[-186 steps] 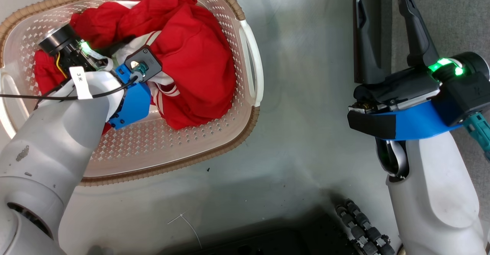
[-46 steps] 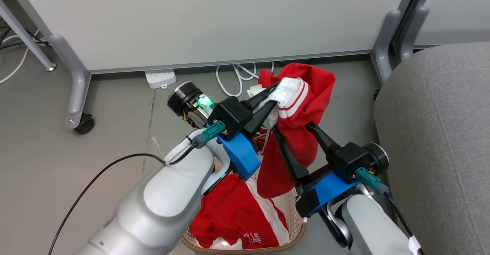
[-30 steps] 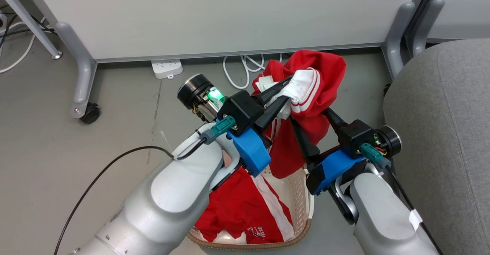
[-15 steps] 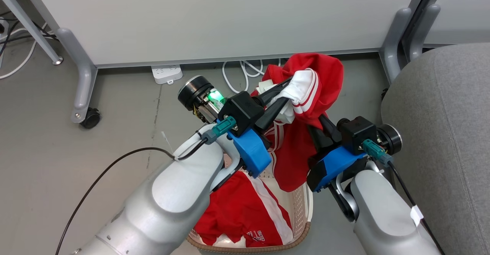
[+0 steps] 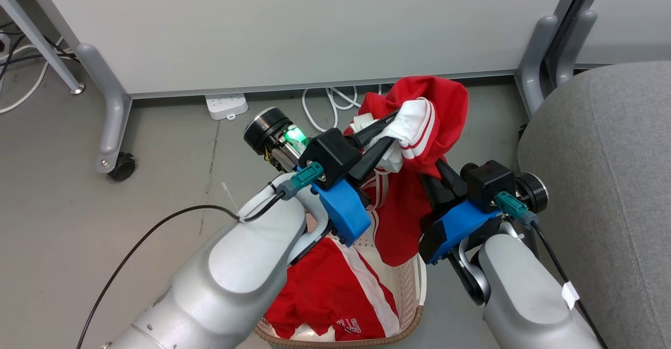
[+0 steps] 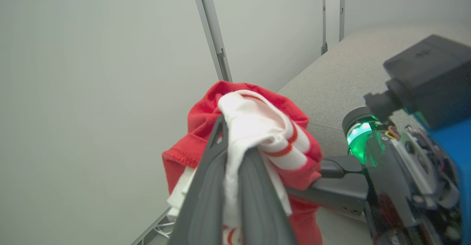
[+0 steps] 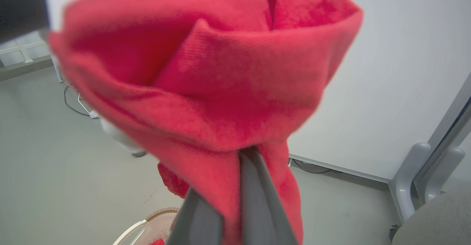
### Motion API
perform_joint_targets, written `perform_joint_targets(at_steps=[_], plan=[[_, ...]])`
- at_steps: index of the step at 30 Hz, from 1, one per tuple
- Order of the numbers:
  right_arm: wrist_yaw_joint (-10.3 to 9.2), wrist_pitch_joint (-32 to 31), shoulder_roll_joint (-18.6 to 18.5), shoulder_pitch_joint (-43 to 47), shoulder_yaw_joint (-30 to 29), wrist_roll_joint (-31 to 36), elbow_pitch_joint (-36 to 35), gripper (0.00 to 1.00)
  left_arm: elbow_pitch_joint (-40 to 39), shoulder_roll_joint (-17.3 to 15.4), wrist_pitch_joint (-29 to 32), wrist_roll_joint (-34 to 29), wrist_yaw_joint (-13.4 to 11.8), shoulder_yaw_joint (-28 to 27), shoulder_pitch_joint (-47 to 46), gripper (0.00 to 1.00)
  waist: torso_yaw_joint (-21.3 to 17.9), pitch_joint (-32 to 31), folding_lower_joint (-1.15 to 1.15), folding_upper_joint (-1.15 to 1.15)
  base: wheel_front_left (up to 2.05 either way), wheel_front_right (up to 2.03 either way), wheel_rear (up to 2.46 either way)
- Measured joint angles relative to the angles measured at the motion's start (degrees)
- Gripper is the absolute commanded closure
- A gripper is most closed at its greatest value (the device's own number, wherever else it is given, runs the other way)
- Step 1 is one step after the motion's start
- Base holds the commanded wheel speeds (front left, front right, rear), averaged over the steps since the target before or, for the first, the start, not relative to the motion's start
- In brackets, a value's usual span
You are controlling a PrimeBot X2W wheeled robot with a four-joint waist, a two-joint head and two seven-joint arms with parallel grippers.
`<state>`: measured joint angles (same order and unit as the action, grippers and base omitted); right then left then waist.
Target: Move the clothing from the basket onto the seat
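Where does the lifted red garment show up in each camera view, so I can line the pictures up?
Head view: lifted red garment upper middle, hanging above the basket.
Left wrist view: lifted red garment at centre, bunched, white striped trim showing.
Right wrist view: lifted red garment close and blurred across the upper middle.
Shared landmark: grey seat, right in head view, upper right in left wrist, lower right corner in right wrist.

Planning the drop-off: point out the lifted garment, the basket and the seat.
lifted garment (image 5: 450, 100), head view, red top fold.
basket (image 5: 410, 286), head view, perforated right wall.
seat (image 5: 603, 181), head view, bare grey cushion top.
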<state>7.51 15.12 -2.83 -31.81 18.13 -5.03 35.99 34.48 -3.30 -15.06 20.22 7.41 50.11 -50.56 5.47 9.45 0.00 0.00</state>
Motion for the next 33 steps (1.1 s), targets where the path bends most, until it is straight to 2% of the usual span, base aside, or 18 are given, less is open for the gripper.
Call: perform_joint_targets(at_steps=[6,7,8,22,33], plan=[[0.00,0.00,0.00,0.02,0.31,-0.42,0.01,1.00,0.35,-0.09,0.01,0.34,0.00,0.11,0.00,1.00,-0.13,-0.06,0.00,0.00,0.00,0.00,0.00],[0.00,0.00,0.00,0.02,0.35,-0.48,0.01,1.00,0.33,-0.09,0.00,0.38,0.00,-0.04,0.01,0.89,-0.17,-0.06,0.00,0.00,0.00,0.00,0.00],[0.00,0.00,0.00,0.02,0.37,-0.58,0.01,1.00,0.14,-0.11,0.00,0.34,-0.02,-0.25,0.01,0.00,-0.20,-0.05,0.00,0.00,0.00,0.00,0.00],[0.00,0.00,0.00,-0.08,-0.65,-1.49,-0.16,1.00,0.33,-0.08,0.00,-0.68,-0.02,-1.30,0.14,0.00,-0.85,0.75,0.00,0.00,0.00,0.00,0.00],[0.00,0.00,0.00,-1.00,-4.32,-1.46,-1.62,1.00,0.25,-0.35,0.00,-1.35,-0.02,-1.62,0.12,0.00,-3.67,2.25,0.00,0.00,0.00,0.00,0.00]])
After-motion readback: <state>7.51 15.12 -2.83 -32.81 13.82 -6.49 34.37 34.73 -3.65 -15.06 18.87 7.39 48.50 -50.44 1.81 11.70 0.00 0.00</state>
